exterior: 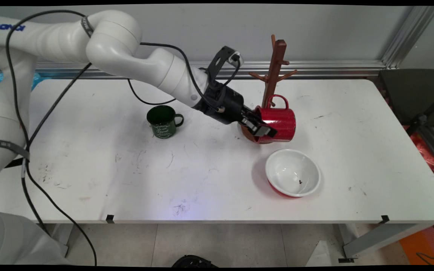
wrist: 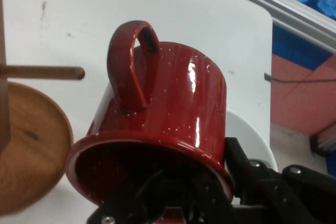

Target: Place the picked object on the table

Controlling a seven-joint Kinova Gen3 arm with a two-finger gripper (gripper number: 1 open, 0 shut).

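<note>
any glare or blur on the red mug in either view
Hand view: bright white glare streaks run down the glossy red speckled enamel mug, and the black gripper linkage at the bottom edge looks soft. Main view: the mug shows only faint sheen; the white bowl with red outside casts a reddish shadow to its left.

red speckled enamel mug (exterior: 279,122) (wrist: 168,124) | on its side, handle up | rim clamped by gripper (exterior: 259,126) | in front of wooden mug tree (exterior: 273,71), above its base
</note>
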